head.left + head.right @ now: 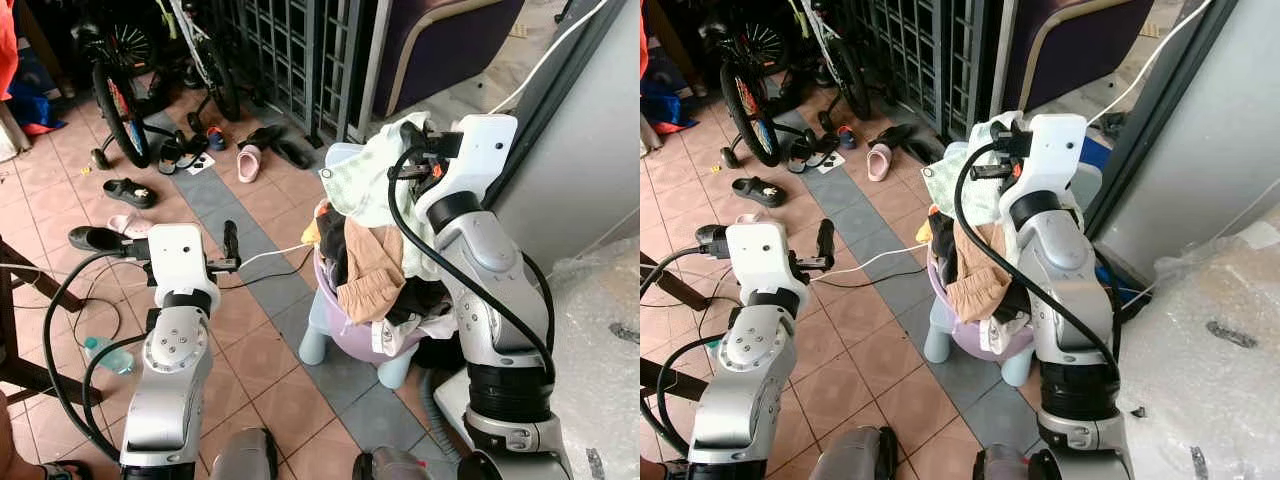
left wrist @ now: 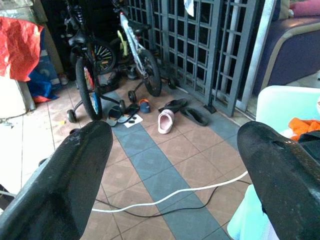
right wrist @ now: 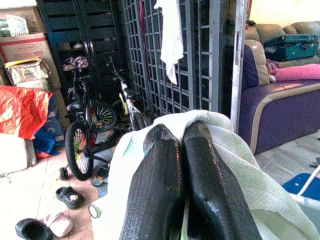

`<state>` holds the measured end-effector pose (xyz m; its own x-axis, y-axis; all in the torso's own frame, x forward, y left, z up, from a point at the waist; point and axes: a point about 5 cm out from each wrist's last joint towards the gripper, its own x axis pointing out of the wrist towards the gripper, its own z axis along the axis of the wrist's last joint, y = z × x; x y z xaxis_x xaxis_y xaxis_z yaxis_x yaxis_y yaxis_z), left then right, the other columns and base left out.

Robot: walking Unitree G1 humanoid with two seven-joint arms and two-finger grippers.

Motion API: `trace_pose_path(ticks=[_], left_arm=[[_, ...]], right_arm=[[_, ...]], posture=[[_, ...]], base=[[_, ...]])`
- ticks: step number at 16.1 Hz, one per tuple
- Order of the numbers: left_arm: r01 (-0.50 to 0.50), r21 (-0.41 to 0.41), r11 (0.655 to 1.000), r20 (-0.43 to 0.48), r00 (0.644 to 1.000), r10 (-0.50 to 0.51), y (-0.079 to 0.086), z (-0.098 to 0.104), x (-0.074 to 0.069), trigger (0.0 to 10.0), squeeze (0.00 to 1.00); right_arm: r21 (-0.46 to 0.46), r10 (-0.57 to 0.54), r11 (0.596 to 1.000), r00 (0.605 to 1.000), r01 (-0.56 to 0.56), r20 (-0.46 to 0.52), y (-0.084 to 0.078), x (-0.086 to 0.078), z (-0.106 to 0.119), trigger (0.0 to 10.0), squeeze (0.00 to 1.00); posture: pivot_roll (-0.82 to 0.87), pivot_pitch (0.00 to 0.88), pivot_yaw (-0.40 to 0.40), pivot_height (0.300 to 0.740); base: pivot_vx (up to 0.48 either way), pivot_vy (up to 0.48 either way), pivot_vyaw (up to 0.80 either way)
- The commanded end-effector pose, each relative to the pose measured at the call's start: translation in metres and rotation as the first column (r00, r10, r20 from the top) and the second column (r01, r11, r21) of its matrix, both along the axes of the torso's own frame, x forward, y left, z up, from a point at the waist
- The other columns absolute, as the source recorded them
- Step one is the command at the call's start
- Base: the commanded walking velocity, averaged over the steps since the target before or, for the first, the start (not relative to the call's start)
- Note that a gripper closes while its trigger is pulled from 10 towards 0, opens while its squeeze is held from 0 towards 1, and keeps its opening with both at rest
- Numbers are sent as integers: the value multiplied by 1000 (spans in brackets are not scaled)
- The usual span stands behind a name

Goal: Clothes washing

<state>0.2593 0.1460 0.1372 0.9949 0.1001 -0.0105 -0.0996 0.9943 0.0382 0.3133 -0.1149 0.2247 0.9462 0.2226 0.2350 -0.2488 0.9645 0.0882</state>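
- Both eye views look forward and down from the head over the two silver arms; they share the purple laundry basket (image 1: 352, 340), the tiled floor (image 1: 250, 360) and the bicycles (image 1: 120, 90) (the right eye set slightly aside).
- The left wrist view looks low along its tool's fingers (image 2: 60, 185) toward the metal gate (image 2: 200, 45).
- The right wrist view looks along the right tool (image 3: 182, 145), close on a pale green cloth (image 3: 235, 165), facing that gate and a purple sofa (image 3: 280, 110).

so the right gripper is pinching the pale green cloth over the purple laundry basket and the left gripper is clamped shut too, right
Not quite. The left gripper is open: the left wrist view shows its two black fingers spread wide over the tiled floor, holding nothing. The rest holds: the right gripper is pinching the pale green cloth above the purple laundry basket.
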Motion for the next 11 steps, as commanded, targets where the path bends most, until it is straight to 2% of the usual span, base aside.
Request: trace_pose_path(ticks=[1,3,11], left_arm=[[-6,9,1000,4,1000,6,2,0,0,10000,0],[-9,12,1000,4,1000,9,2,0,-1,10000,0],[-13,13,1000,6,1000,13,2,0,0,10000,0]], right_arm=[[-10,14,1000,1000,-14,15,3,1,2,10000,0],[-19,12,1000,1000,-12,6,3,1,0,10000,0],[-59,-6,998,999,3,-53,-3,-7,-24,10000,0]], posture=[[25,58,24,740],[25,59,23,740],[20,65,27,740]], base=[[0,0,0],[0,0,-309],[0,0,-729]])
